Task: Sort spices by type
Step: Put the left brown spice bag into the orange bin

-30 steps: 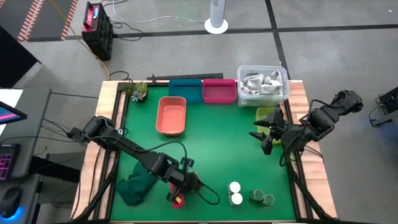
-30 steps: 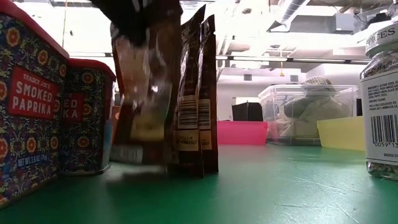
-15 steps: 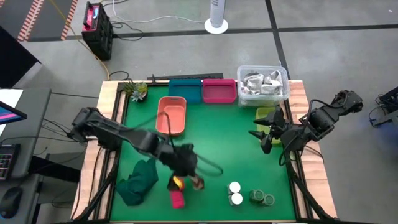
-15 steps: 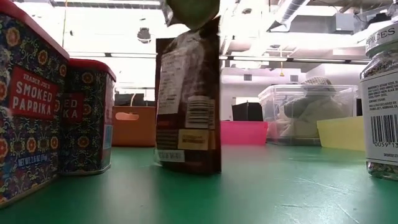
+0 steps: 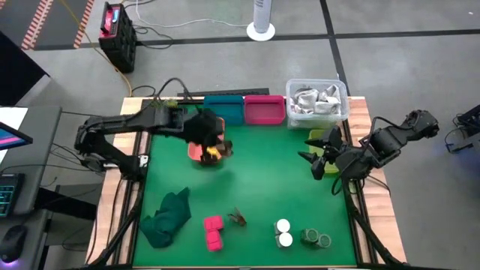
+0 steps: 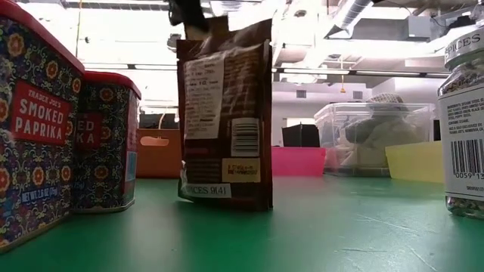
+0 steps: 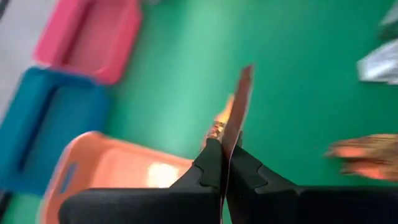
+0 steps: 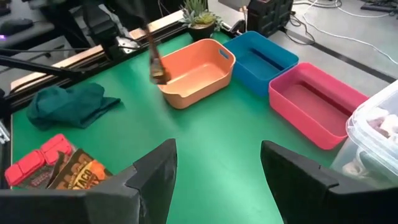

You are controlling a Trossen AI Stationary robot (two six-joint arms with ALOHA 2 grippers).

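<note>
Packet (image 7: pixel 238 109) pinched in left tool (image 7: pixel 225 163) above orange bin (image 5: pixel 196 133).

Left arm stretched across the far left part of the worktop (image 5: pixel 262 180), elbow at the left edge; left tool (image 7: pixel 224 163) raised, fingers (image 7: pixel 208 167) pinched shut on a thin packet (image 7: pixel 236 118). Right arm folded at the right edge; right tool (image 8: pixel 217 168) raised, fingers apart, holding nothing.
</note>
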